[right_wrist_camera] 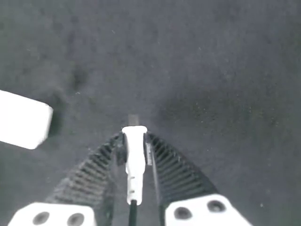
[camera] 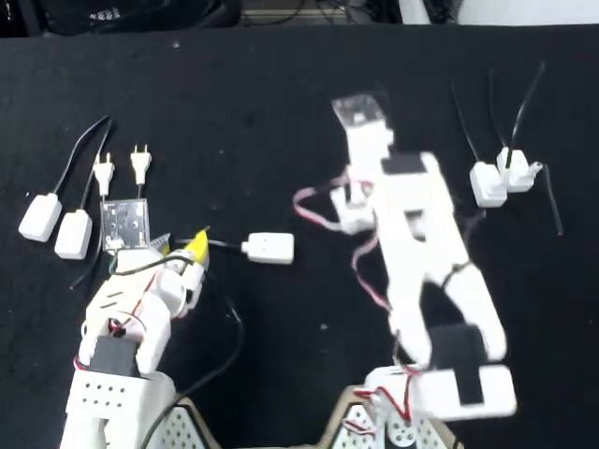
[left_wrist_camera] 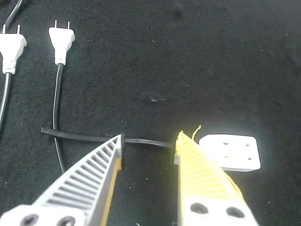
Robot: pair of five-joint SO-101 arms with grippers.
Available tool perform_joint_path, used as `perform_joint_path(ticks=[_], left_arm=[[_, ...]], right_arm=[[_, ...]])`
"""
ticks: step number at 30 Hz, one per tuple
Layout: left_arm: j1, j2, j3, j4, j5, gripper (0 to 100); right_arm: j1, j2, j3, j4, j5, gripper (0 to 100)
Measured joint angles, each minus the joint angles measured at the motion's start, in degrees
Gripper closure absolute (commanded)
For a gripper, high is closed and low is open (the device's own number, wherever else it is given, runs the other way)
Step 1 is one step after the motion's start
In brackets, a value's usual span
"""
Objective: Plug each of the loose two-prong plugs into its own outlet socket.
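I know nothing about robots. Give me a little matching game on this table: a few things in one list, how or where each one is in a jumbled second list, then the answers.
Things
1. left claw
2. right claw
3. socket block
4. loose plugs

States
A. lying side by side on the black cloth, untouched
B. shut on a white plug
C. open, astride a black cable
D. right beside the yellow finger

Pairs: 1-C, 2-B, 3-D, 4-A
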Motion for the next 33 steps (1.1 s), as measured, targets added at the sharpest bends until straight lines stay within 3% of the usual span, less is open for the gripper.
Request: perform_joint_path(ticks=[5,14,19,29,33], left_arm=[[0.00,0.00,0.00,0.00,0.00,81],[0.00,0.00,0.00,0.00,0.00,81],[0.00,0.00,0.00,0.00,0.00,81],[0.00,0.00,0.00,0.00,0.00,81],[0.00,0.00,0.00,0.00,0.00,81]], right_arm=[[3.52,-3.96,12.48,-8.09,2.99,98.8],[6.33,-8.00,19.34,-8.88,4.57,98.2],[6.42,-8.53,22.77,-8.97,4.57,86.1],[6.77,-7.56,24.79,-9.05,4.66,98.9],[6.77,-7.56,24.97,-9.05,4.57,97.9]])
